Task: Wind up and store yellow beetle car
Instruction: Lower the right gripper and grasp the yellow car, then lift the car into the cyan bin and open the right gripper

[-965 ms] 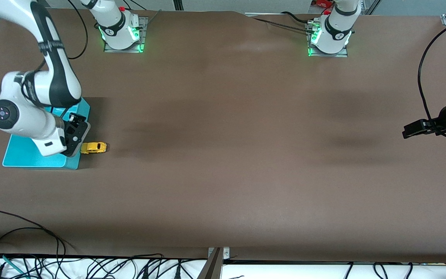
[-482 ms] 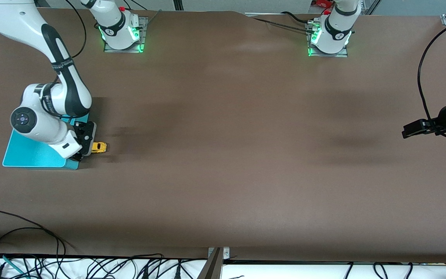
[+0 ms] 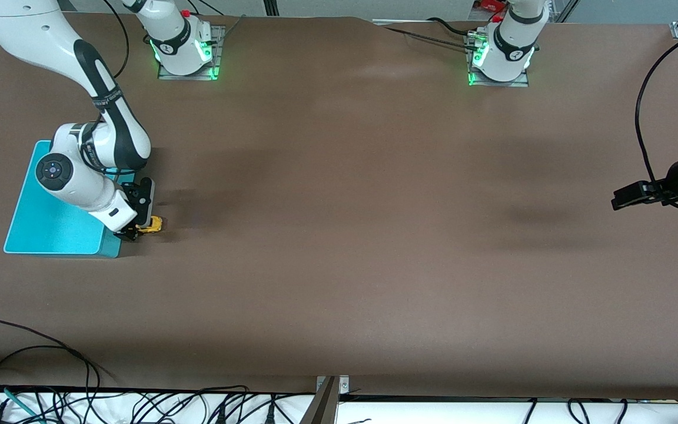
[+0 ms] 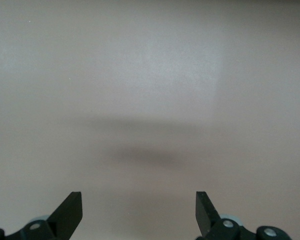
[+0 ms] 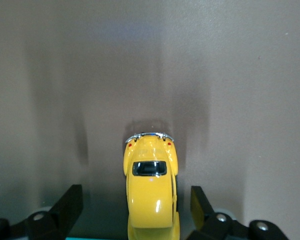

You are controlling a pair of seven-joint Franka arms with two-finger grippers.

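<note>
Front view, from the right arm's end of the table toward the left arm's.

Turquoise bin lies flat on the brown table at the right arm's end. Its corner toward the table's middle is covered by the right arm's wrist.

Right gripper is down at table level, just beside the bin, over the yellow beetle car. Only the car's end that points away from the bin shows past the fingers in the front view. In the right wrist view the car sits between the 2 fingers, lengthwise along the gripper's axis, rear window and bumper pointing away from the camera. Fingers are spread, with a gap to the car body on each side; no contact seen. The car rests on the table, outside the bin.

Left gripper hangs over the table's edge at the left arm's end, well apart from the car. The left wrist view shows its gripper parted with only bare table under it. That arm waits.

Handling, judged:
- Car looks light, rigid and glossy, so the rounded roof and fenders would be slippery under flat pads.
- Best hold: across the 2 flanks, low on the doors, where the sides run closest to parallel; the present alignment suits that.
- It rolls freely along its length, so a pinch off-centre could squirt it forward or back.
- Winding probably means dragging it backward with the wheels pressed to the table: firm grip, moderate downward load.
</note>
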